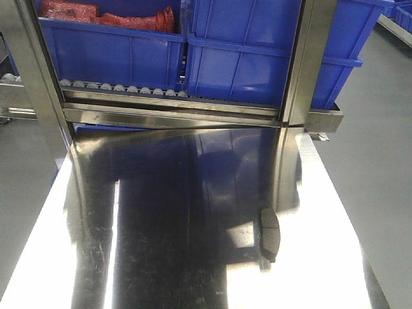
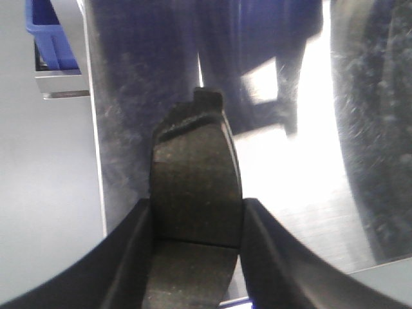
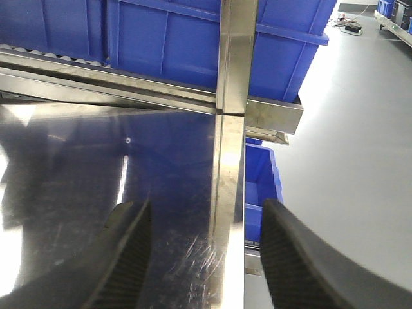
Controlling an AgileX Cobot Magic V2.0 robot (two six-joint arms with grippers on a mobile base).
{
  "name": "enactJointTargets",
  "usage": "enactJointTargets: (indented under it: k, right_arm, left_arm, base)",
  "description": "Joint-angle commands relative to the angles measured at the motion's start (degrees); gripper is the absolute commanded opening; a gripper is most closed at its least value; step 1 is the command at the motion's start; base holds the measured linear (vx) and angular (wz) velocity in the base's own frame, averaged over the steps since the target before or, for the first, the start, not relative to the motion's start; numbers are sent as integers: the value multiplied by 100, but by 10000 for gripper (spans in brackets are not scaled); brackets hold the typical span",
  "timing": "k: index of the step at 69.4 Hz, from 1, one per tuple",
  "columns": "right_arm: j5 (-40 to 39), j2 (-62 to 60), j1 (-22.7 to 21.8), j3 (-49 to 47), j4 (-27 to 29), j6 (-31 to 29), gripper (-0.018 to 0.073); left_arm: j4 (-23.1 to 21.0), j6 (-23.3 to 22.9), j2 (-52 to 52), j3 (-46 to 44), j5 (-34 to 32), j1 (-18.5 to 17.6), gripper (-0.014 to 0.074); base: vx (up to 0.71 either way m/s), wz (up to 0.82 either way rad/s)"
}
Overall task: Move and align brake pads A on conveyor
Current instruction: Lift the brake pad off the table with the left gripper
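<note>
My left gripper (image 2: 196, 222) pinches a brake pad (image 2: 196, 161) across its width, fingers pressed against both its sides, over the steel table (image 2: 302, 180) near the table's edge. My right gripper (image 3: 205, 206) hangs spread wide, empty, above the table

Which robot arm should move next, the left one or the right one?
Left, probably. The left black pincer hugs the dark grey curved brake pad on both sides above the shiny steel table. The right black pincer is open and holds nothing.
</note>
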Motion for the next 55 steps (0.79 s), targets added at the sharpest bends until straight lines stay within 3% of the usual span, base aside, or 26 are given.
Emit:
enactJointTargets:
  k: [1,18,55]
  right_arm:
    - [-422,63,-24,-151,-43,-71,379]
    - [-422,63,-24,-151,-43,-71,379]
    - [-430,63,-24,-151,-43,-71,379]
  left_arm:
    - [163,-37,-319,63,-371,-16,-6]
    - [448,-44,-921,116,-545,-16,-6]
    - [440,-44,-1024,116,-467,-16,-6]
  base:
    - [0,0]
    - [0,0]
    - [0,0]
